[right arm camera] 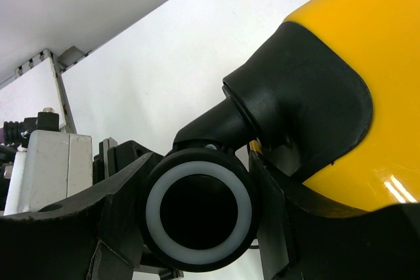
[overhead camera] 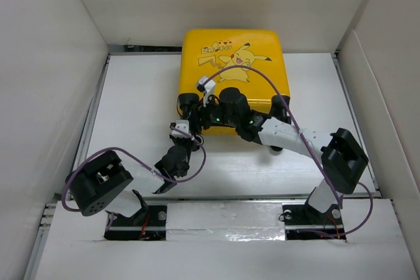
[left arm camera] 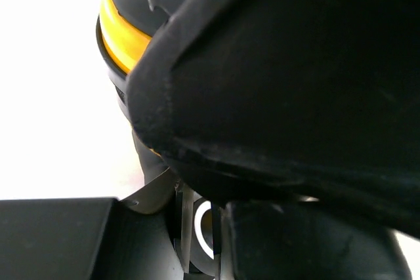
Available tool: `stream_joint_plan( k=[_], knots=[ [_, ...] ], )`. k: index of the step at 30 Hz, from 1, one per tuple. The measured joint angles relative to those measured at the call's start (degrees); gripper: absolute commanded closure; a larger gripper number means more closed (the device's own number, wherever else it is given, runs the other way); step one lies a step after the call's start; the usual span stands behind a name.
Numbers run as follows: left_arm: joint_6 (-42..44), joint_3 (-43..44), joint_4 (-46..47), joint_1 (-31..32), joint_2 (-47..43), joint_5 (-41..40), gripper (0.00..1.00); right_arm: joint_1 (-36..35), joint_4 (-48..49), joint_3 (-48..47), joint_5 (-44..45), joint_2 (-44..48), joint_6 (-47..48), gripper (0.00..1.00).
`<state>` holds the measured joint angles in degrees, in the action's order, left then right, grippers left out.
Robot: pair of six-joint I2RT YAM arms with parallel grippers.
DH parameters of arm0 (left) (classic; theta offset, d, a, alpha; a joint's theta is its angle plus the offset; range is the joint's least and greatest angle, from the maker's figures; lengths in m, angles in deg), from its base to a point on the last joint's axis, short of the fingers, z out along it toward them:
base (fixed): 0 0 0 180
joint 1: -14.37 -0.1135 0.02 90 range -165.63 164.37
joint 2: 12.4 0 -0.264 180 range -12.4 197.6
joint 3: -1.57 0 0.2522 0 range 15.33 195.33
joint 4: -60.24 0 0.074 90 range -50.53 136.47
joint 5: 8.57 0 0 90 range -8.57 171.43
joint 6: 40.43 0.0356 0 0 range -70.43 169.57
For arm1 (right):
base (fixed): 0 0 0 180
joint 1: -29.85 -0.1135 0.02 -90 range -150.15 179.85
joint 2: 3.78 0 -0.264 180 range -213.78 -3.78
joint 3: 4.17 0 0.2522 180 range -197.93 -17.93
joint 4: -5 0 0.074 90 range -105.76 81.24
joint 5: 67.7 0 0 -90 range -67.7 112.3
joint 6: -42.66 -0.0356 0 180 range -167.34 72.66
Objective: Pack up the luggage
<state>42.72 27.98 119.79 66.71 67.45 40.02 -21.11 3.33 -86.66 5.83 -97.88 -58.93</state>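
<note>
Luggage (overhead camera: 230,63), lid shut: right gripper (right arm camera: 197,227) clamped on near wheel (right arm camera: 197,208); left gripper (overhead camera: 184,126), we cannot tell. Likely risk: wheel swivels, grip slips.

We see the luggage (overhead camera: 230,70) lying flat on the bench (overhead camera: 138,96), against the middle of its far edge, wheels toward the near edge. The right end effector (overhead camera: 200,115) sits at the luggage's near-left corner, one wheel (right arm camera: 199,209) between its fingers. The left end effector (overhead camera: 182,128) is just beside it, toward the bench's near-left corner.
</note>
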Motion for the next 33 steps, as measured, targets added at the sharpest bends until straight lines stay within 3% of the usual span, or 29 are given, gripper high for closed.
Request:
stream_joint_plan(
  k=[12,24,30,33],
  knots=[
    [2.6,-1.4,-2.9,-0.4,-5.6,1.0,1.00,0.0,6.1,5.3,1.7,2.5,-1.7,1.00],
    [-0.2,-3.6,-3.7,-2.1,-9.8,-0.5,1.00,0.4,10.1,12.5,1.4,7.8,-2.8,1.00],
    [-4.4,-3.7,-7.0,-6.0,-14.0,0.2,1.00,0.8,9.8,18.1,0.8,14.5,-3.0,1.00],
    [-6.6,-3.7,-7.7,-13.1,-16.7,0.4,1.00,0.8,8.3,20.6,0.7,18.5,-2.8,1.00]
  ],
)
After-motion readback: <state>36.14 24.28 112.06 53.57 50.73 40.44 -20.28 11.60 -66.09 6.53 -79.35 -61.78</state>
